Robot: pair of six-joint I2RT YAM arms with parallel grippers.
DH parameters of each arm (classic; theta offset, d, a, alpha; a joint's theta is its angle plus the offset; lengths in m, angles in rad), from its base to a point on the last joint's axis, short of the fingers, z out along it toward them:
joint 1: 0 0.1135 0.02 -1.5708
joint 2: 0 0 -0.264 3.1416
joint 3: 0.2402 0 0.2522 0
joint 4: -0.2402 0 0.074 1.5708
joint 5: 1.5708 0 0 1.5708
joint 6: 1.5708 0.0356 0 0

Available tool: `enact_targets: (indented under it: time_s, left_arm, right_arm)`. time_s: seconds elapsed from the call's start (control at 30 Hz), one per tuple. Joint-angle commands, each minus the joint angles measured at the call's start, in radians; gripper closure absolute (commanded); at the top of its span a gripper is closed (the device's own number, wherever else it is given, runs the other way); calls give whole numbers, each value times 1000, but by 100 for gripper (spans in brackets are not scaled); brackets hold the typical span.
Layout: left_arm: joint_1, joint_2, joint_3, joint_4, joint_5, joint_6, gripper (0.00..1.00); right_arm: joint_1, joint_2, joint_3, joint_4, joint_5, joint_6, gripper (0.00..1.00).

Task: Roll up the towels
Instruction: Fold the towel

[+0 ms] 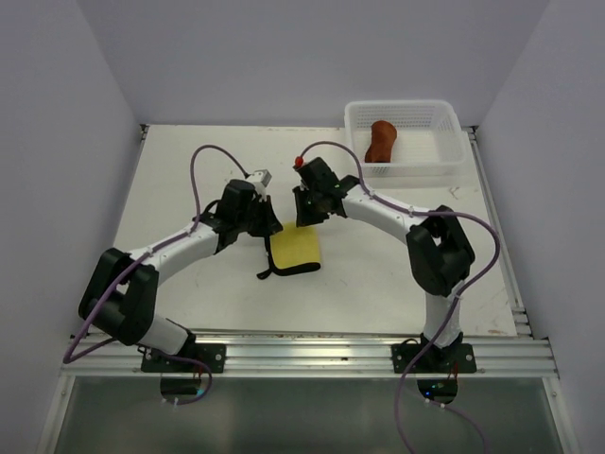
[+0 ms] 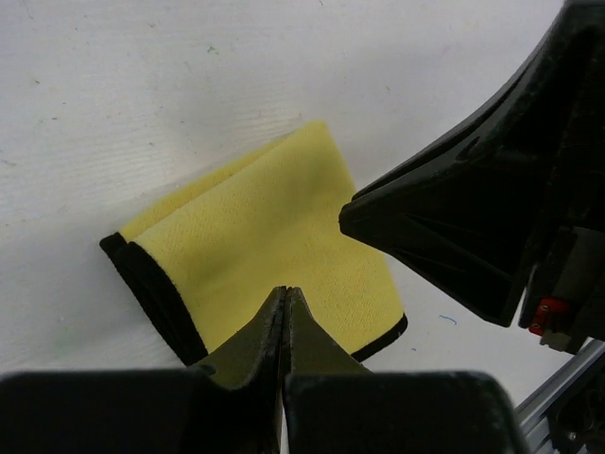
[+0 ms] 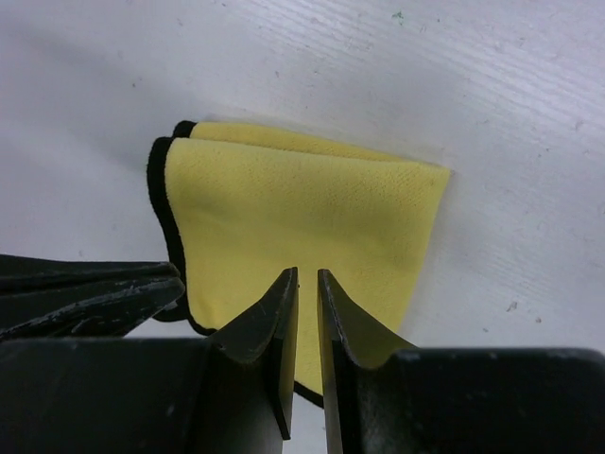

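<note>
One of the towels, the yellow towel with dark edging, lies folded flat on the white table between my two arms. It shows clearly in both wrist views. Both grippers hang over its far edge, close together. My left gripper is shut, tips pressed together just above the cloth with nothing between them. My right gripper has only a narrow gap between its fingers, which hold nothing. The rust-brown towel lies rolled in the basket.
A white mesh basket stands at the back right corner of the table. An aluminium rail runs along the near edge. Purple cables loop above both arms. Walls close in the left, right and back sides.
</note>
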Motion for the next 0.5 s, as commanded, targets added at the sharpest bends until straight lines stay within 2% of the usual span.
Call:
enact_targets:
  time_s: [0.0,0.07,0.47]
  left_arm:
    - [5,14,6,57,51,32,100]
    - [3,28,-3,99,48,36,100]
    - [25,182,15,91,-66,72,100]
  right_arm:
    - [2,35,45,6,-22,-11,82]
    - [0,52,61,8,-25,-11,82]
    - [2,166,159,-14,-36,-20,82]
